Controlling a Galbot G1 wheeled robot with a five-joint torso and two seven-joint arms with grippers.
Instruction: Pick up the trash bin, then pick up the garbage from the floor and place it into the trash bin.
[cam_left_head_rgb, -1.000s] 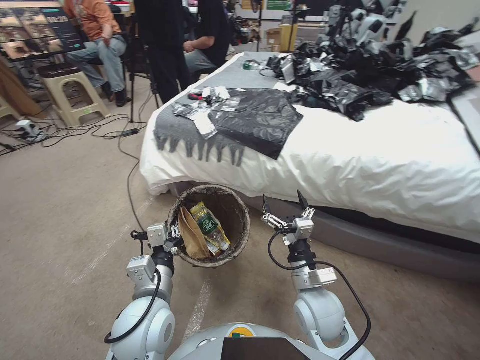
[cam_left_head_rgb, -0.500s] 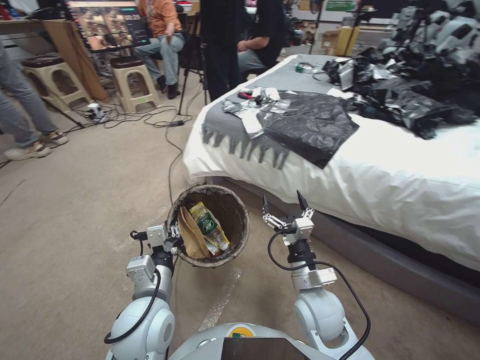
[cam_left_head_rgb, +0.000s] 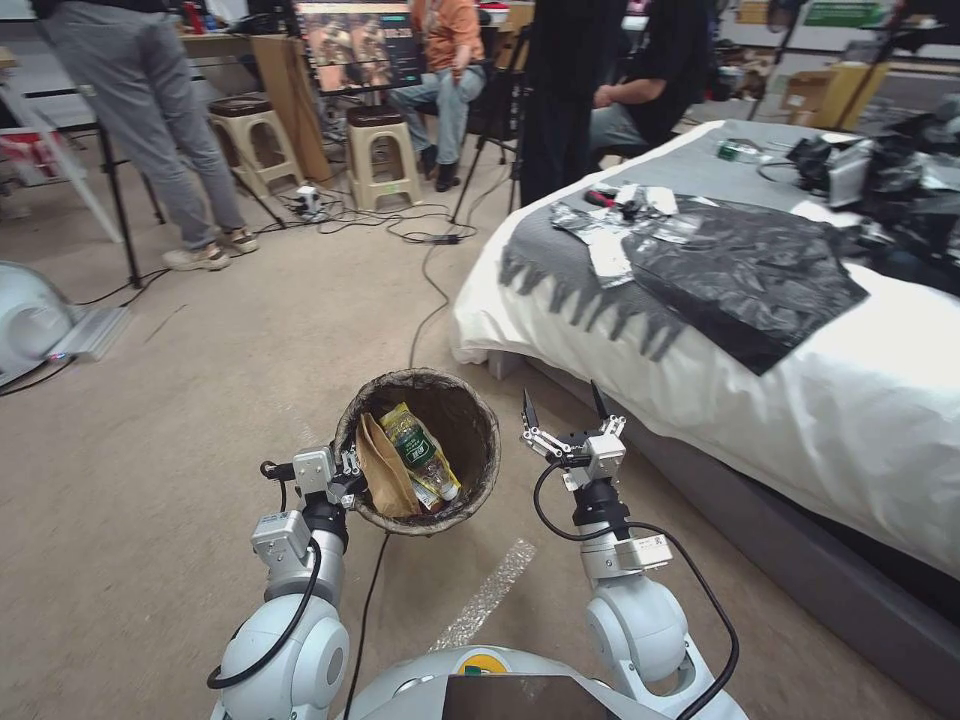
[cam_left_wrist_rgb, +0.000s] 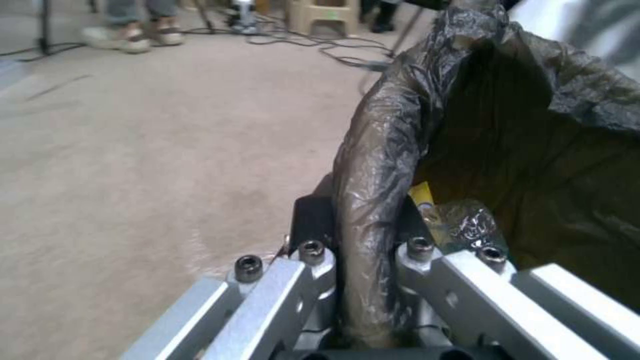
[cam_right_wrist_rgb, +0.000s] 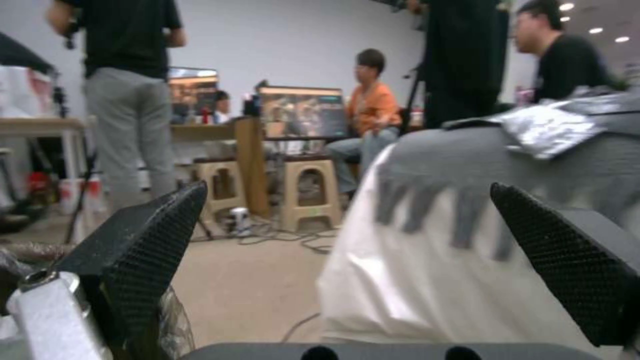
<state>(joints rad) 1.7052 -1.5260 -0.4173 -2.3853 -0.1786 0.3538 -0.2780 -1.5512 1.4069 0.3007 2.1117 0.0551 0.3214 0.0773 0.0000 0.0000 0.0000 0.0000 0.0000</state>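
The left gripper is clamped on the rim of the bin at its 9 o'clock side, holding it above the floor. The right gripper, at the bin's 3 o'clock, has its fingers apart. A bottle and a paper bag lie inside the bin.

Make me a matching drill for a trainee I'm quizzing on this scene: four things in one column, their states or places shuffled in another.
1. left gripper
2. right gripper
3. green-labelled bottle
4. black plastic bag

a. spread flat on the bed
b. open, holding nothing
c. clamped on the trash bin rim
d. lying inside the bin

Pairs: 1-c, 2-b, 3-d, 4-a
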